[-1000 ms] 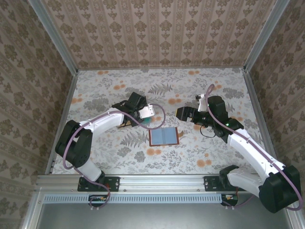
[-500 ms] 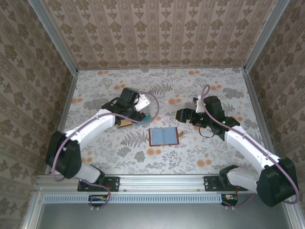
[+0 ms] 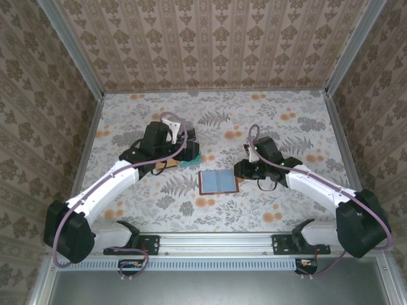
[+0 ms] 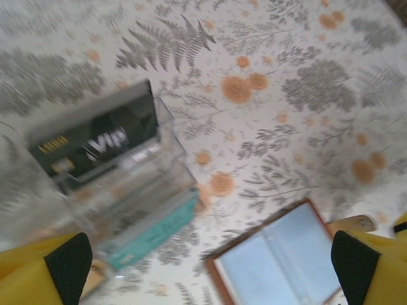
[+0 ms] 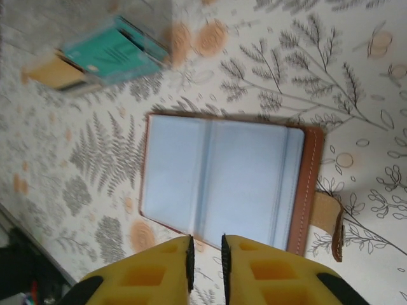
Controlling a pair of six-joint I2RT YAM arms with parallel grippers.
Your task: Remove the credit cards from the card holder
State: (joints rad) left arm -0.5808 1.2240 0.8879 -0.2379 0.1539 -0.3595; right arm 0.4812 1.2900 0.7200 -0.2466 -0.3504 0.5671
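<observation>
Brown leather card holder (image 5: 232, 184), clear glossy plastic stand (image 4: 127, 184)

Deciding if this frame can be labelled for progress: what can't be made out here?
Card holder slots, right wrist view: soft focus, so any card left inside cannot be told; too small from the top.
Black card print, left wrist view: motion blur beyond a VIP mark.
Clear card stand, left wrist view: blurred, card count uncertain.
Card holder's near half, left wrist view: cut off by the bottom edge.

A lab test booth: aluminium frame (image 3: 70, 44), wallpaper-print walls (image 3: 216, 44), floral tabletop (image 3: 305, 121), two arms (image 3: 108, 184) bolted to a rail (image 3: 216, 241)
</observation>
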